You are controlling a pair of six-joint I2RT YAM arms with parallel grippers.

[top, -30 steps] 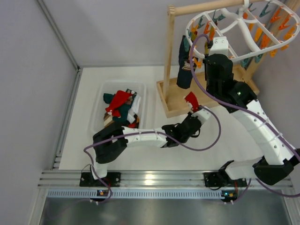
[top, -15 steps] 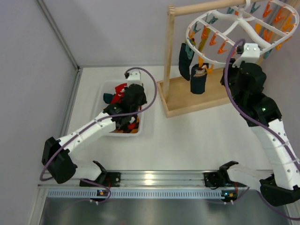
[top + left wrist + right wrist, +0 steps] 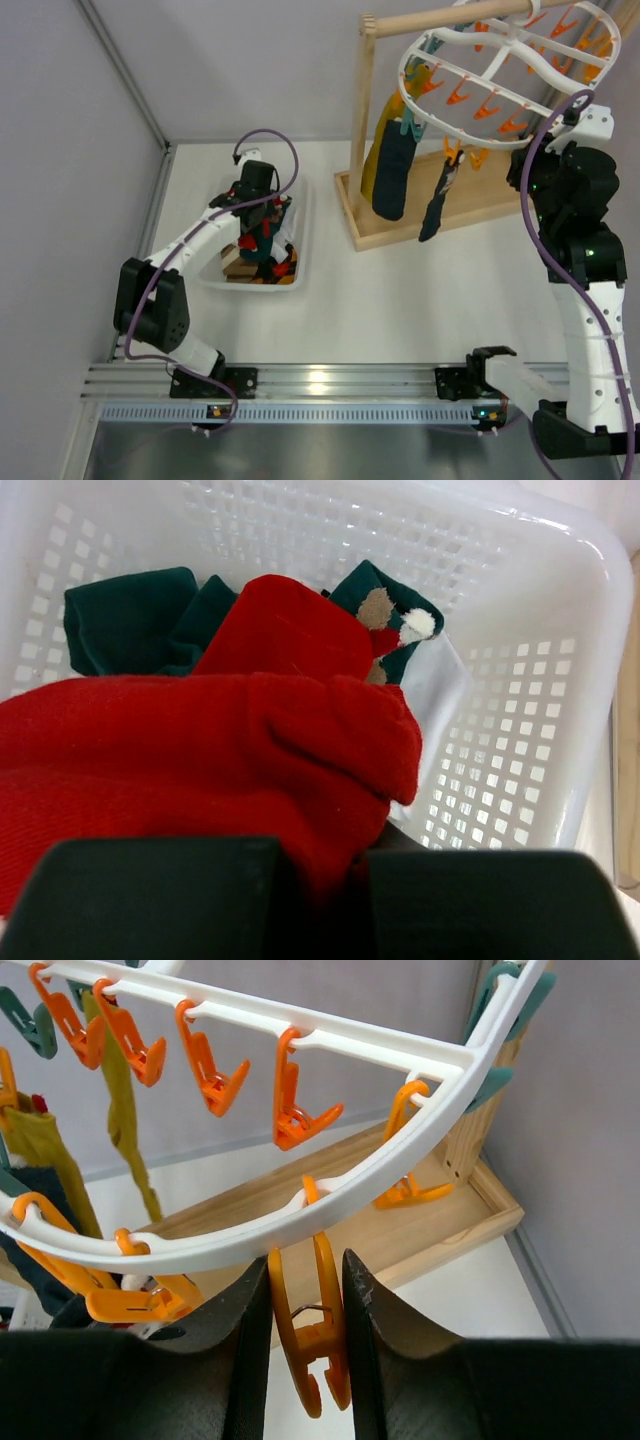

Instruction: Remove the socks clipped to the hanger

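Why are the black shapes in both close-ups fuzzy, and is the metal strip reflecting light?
Left wrist view: the left tool, gripping the red sock, sits too near the lens and blurs; the basket is sharp. Right wrist view: the right tool blurs likewise, the orange clothespin it pinches is crisp. Top view: yes, glare on the metal rail.

White table (image 3: 420, 300) carries white basket (image 3: 270, 286) on L & wooden stand (image 3: 360, 110) on R.
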